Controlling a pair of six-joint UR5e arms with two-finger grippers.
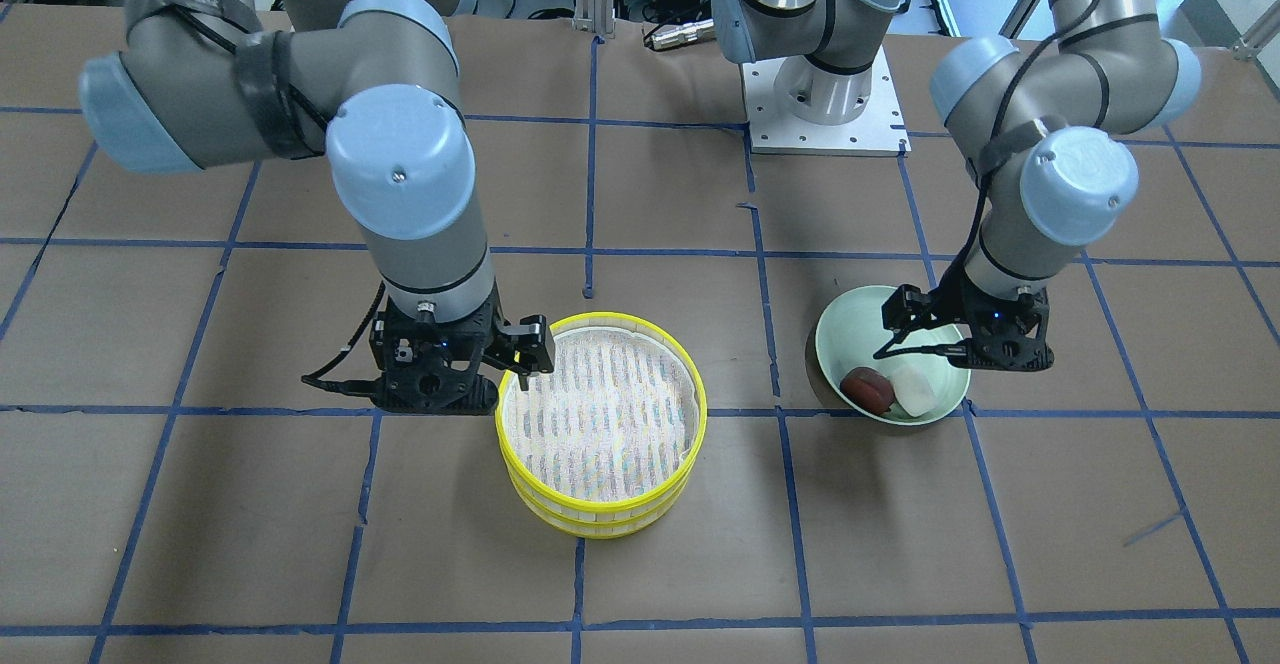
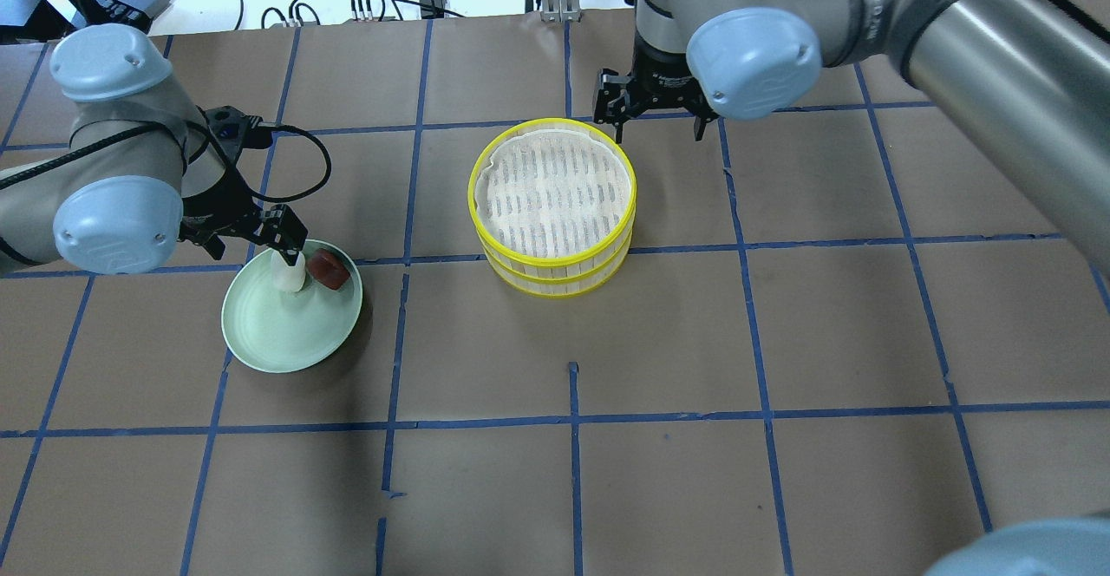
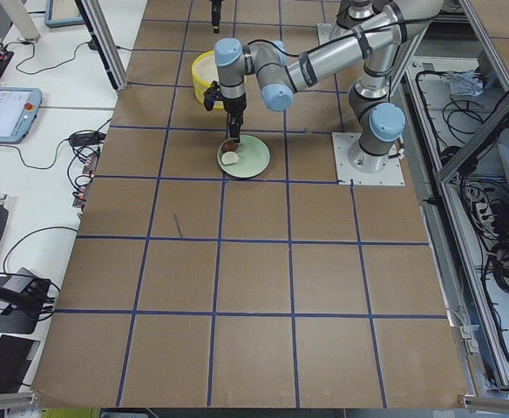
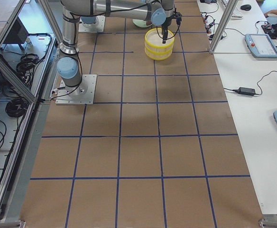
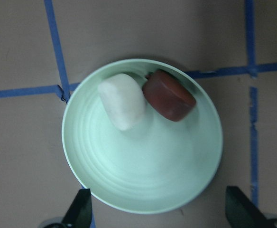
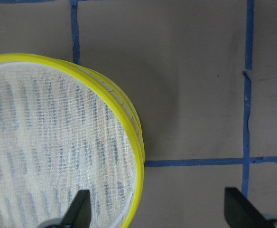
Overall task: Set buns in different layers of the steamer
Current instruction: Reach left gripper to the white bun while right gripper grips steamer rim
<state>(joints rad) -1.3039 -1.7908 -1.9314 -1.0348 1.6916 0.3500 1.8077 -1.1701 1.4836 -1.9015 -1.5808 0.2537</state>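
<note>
Two steamer layers (image 2: 552, 199) with yellow rims stand stacked at the table's middle; the top one's striped cloth floor (image 1: 598, 414) is bare. A white bun (image 2: 288, 275) and a dark reddish-brown bun (image 2: 330, 268) lie side by side in a pale green plate (image 2: 277, 333). My left gripper (image 2: 260, 242) hangs open over the plate; in the left wrist view the white bun (image 5: 123, 107) and brown bun (image 5: 169, 95) lie beyond its fingertips (image 5: 80, 209). My right gripper (image 2: 656, 125) is open at the stack's far right rim (image 6: 137, 156), with one finger (image 6: 79, 209) over the cloth and the other outside.
The table is brown paper with a blue tape grid. The right arm's base plate (image 1: 825, 124) is at the robot's edge. The plate (image 1: 850, 329) sits about one grid square from the stack (image 1: 600, 519). Monitors and cables lie off the table ends.
</note>
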